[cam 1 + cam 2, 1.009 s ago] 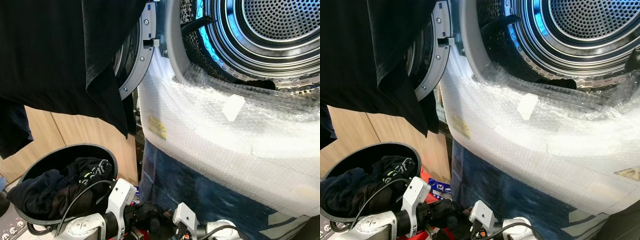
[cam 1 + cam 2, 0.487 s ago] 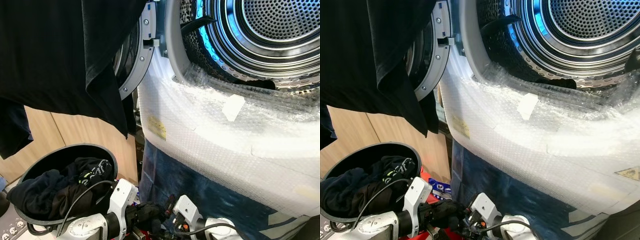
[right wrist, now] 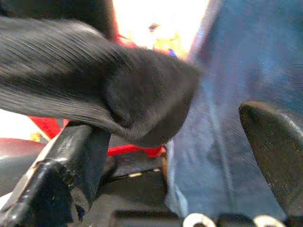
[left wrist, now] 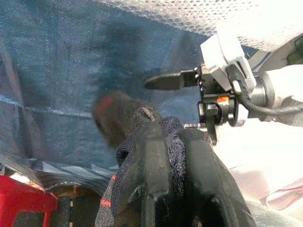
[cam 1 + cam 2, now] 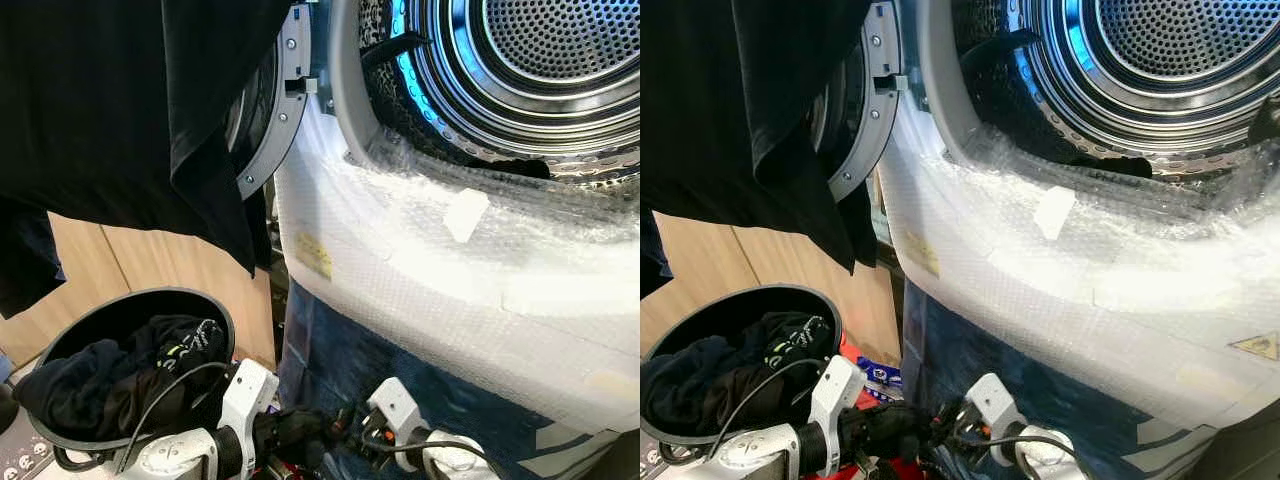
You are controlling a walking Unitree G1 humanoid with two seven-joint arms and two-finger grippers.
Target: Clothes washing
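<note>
The left gripper (image 4: pixel 161 142) keeps its jaws pinched on the small dark knitted garment (image 4: pixel 173 142) down low by the blue-wrapped washer front (image 5: pixel 340 360). The right gripper (image 5: pixel 350 425) (jaws spread wide) has slid rightward since a second ago, away from the round grey laundry basket (image 5: pixel 60 335).

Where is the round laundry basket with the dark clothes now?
The laundry basket stands low on the robot's left, beside the washing machine and under the hanging black garment.
</note>
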